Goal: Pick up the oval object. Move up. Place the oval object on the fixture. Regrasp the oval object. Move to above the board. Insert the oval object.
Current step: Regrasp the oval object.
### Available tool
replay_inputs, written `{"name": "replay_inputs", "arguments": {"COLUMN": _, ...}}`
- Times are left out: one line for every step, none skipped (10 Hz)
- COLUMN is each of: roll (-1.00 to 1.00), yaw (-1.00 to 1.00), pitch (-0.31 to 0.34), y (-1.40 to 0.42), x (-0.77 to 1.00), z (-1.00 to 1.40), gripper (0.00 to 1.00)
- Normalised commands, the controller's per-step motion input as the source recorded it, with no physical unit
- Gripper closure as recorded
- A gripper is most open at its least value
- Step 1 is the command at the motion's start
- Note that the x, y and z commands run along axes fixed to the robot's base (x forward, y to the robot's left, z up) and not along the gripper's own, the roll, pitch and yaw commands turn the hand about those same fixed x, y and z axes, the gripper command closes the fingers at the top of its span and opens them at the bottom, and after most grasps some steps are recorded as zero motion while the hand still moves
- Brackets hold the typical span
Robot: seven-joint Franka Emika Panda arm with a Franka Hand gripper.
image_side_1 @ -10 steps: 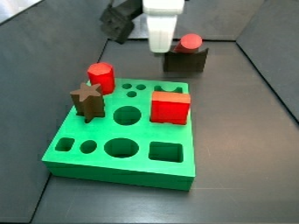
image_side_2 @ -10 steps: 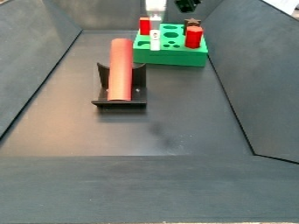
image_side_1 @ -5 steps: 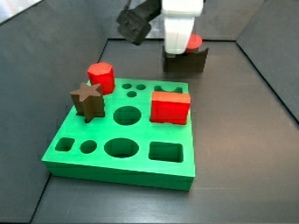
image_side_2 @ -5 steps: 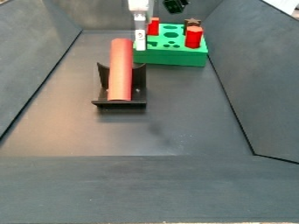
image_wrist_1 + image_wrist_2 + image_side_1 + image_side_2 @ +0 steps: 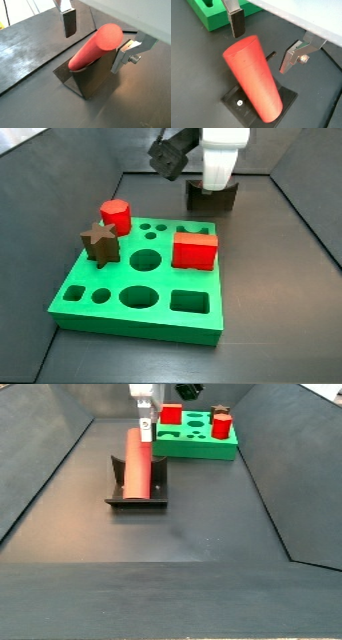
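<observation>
The oval object (image 5: 138,459), a long salmon-red rod, lies in the notch of the dark fixture (image 5: 136,492). It shows in both wrist views (image 5: 93,47) (image 5: 254,75), resting on the fixture (image 5: 87,80) (image 5: 241,104). My gripper (image 5: 97,37) (image 5: 264,40) is open above the rod's end nearest the board, one finger on each side, not touching it. In a side view the gripper (image 5: 217,183) hides the rod and stands in front of the fixture (image 5: 211,200). In the other the gripper (image 5: 142,422) hangs over the rod's far end. The green board (image 5: 140,288) (image 5: 197,439) (image 5: 212,17) lies beyond.
On the board stand a red cube (image 5: 195,250), a short red hexagonal peg (image 5: 115,216) and a brown star peg (image 5: 98,240). Dark sloped walls (image 5: 54,474) enclose the grey floor on both sides.
The gripper has moved a short way to the rod's end on the fixture, staying open. The rod and fixture have not moved.
</observation>
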Motion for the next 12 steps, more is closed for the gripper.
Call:
{"name": "replay_inputs", "arguments": {"roll": -0.01, "yaw": 0.05, "pitch": 0.211, "y": -0.01, "x": 0.46, "z": 0.00, "gripper": 0.00}}
{"name": "replay_inputs", "arguments": {"roll": -0.01, "yaw": 0.05, "pitch": 0.216, "y": -0.01, "x": 0.42, "z": 0.00, "gripper": 0.00}}
{"name": "replay_inputs", "arguments": {"roll": -0.03, "yaw": 0.05, "pitch": 0.220, "y": -0.02, "x": 0.33, "z": 0.00, "gripper": 0.00}}
{"name": "replay_inputs", "arguments": {"roll": -0.03, "yaw": 0.05, "pitch": 0.218, "y": -0.01, "x": 0.29, "z": 0.00, "gripper": 0.00}}
{"name": "replay_inputs", "arguments": {"roll": -0.03, "yaw": 0.05, "pitch": 0.223, "y": -0.01, "x": 0.23, "z": 0.00, "gripper": 0.00}}
{"name": "replay_inputs", "arguments": {"roll": -0.04, "yaw": 0.05, "pitch": 0.230, "y": -0.01, "x": 0.17, "z": 0.00, "gripper": 0.00}}
{"name": "replay_inputs", "arguments": {"roll": -0.04, "yaw": 0.05, "pitch": 0.234, "y": -0.01, "x": 0.12, "z": 0.00, "gripper": 0.00}}
{"name": "replay_inputs", "arguments": {"roll": -0.04, "yaw": 0.06, "pitch": 0.223, "y": -0.02, "x": 0.08, "z": 0.01, "gripper": 0.00}}
{"name": "replay_inputs", "arguments": {"roll": -0.05, "yaw": 0.06, "pitch": 0.215, "y": -0.01, "x": 0.07, "z": 0.00, "gripper": 0.00}}
{"name": "replay_inputs", "arguments": {"roll": -0.05, "yaw": 0.06, "pitch": 0.213, "y": -0.01, "x": 0.07, "z": 0.00, "gripper": 0.00}}
{"name": "replay_inputs", "arguments": {"roll": -0.05, "yaw": 0.06, "pitch": 0.212, "y": -0.01, "x": 0.07, "z": 0.00, "gripper": 0.00}}
{"name": "replay_inputs", "arguments": {"roll": -0.05, "yaw": 0.06, "pitch": 0.211, "y": -0.01, "x": 0.07, "z": 0.00, "gripper": 0.00}}
